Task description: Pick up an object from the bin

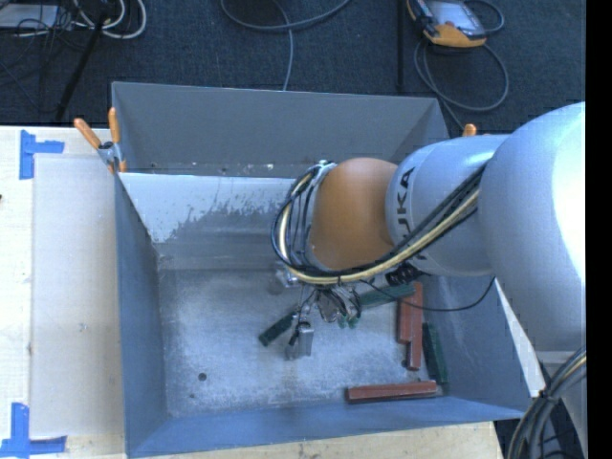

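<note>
My gripper (300, 338) hangs low over the middle of the bin floor, under the arm's orange cover. A small dark green elongated thing (277, 331) lies slanted just left of its tip. Whether it is touching the gripper or gripped by it is not visible. A brown wooden block (412, 325) lies lengthwise to the right of the gripper, near the bin's right wall. A long brown stick (392, 390) lies flat along the front wall at the right.
A dark green strip (431, 354) lies beside the brown block against the right wall. Part of a green thing (384, 295) shows under the arm. The arm and its cables cover the bin's back right. The bin's left half shows bare floor.
</note>
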Controlling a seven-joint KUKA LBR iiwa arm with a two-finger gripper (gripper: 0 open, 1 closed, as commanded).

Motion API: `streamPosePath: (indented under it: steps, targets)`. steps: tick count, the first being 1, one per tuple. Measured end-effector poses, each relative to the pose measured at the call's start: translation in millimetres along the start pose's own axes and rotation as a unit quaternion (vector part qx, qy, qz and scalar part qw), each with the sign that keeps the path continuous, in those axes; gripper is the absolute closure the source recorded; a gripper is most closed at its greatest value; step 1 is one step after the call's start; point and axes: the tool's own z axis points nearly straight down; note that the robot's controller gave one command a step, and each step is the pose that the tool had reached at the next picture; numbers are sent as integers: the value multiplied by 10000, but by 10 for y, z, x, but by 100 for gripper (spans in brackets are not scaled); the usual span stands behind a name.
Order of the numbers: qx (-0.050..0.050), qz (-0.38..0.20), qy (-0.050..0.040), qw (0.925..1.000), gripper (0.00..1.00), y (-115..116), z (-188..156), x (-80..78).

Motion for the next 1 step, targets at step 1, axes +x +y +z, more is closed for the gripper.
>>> streamPosePath:
  steps: [1]
  targets:
    - [3,17,-22,10000,100,-15,-48,-9]
